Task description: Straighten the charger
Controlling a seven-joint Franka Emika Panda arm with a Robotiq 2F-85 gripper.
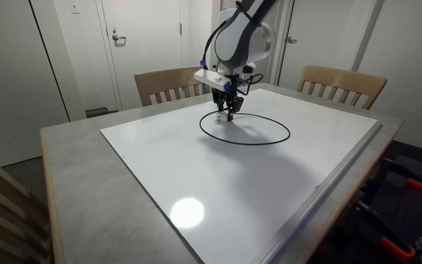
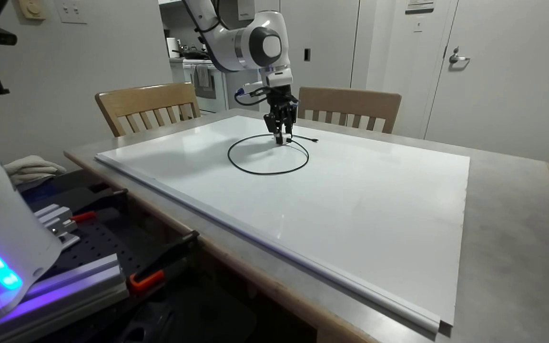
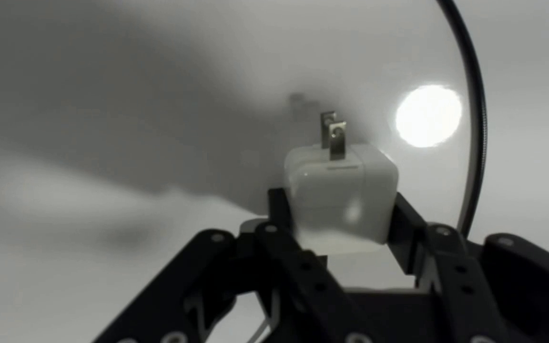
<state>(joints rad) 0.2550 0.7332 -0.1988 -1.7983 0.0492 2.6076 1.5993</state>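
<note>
Two metal prongs [image 3: 337, 140] are sticking out of the white wall charger [image 3: 341, 195], clear of the gripper [image 3: 341, 221], whose fingertips [image 3: 278, 205] are pressing it from opposite sides. So it's being held, & squarely AFAICT. Whether it's touching the whiteboard [image 1: 152, 154] or hovering just above, I'm not managing to tell. The black cable [image 1: 249, 144] is lying there in one big loop, w/ a small black connector [image 2: 313, 140] poking out just past the gripper.

Most of the straightening is prob. lying ahead, b/c that loop is curving nearly all the way round. IMO the charger should be moving slowly & low, away from the connector, so the loop is opening out instead of sliding along whole. Lifting would prob. be dragging cable up w/ it & leaving fresh curls. I'd be watching the stretch running beside the charger, too: crossing over it might be making a kink. The cable is looking springy, so letting go fast could be letting it curl back; I'd be pausing w/ the charger set down first. Nothing is visibly pinning the far end, so a follow-up pull on the connector may be needing doing.
</note>
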